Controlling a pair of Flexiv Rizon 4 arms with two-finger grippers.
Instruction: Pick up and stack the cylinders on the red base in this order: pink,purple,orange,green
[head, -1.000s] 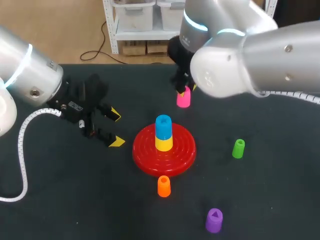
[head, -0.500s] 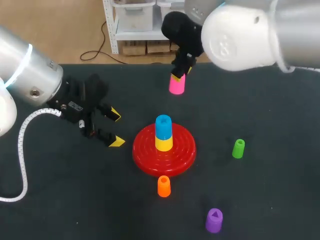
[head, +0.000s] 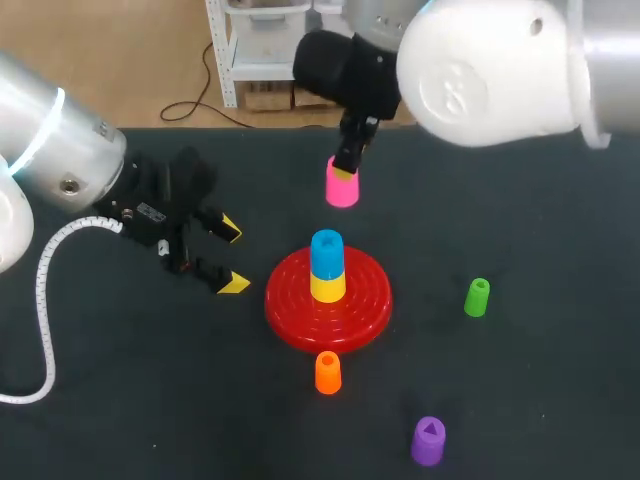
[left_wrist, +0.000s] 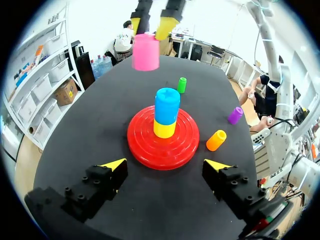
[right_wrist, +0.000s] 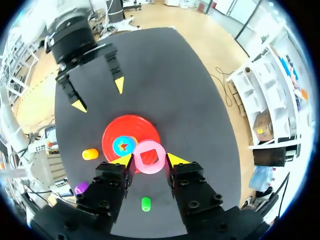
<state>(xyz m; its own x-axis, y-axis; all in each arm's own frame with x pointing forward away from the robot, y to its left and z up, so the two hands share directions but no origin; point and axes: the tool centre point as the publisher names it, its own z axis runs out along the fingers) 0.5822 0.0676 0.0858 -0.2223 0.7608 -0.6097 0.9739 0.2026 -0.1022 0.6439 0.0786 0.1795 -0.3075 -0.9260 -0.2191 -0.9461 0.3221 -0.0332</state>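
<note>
My right gripper (right_wrist: 149, 159) clamps the pink cylinder (head: 342, 187) aloft beyond the red base (head: 290, 310), my left gripper (head: 232, 256) stands open; if I release it off-centre over the blue cylinder (head: 326, 252), it topples.

Six cylinders (head: 341, 190) (head: 326, 250) (head: 327, 288) (head: 327, 373) (head: 477, 297) (head: 428, 441), one red base (head: 290, 305), two pincers (head: 232, 256) (head: 345, 168).

Dark table (head: 540, 400): red base (head: 295, 315), five cylinders (head: 327, 373)

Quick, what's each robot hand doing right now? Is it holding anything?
Left hand: open, holding nothing.
Right hand: closed on the pink cylinder.
</note>
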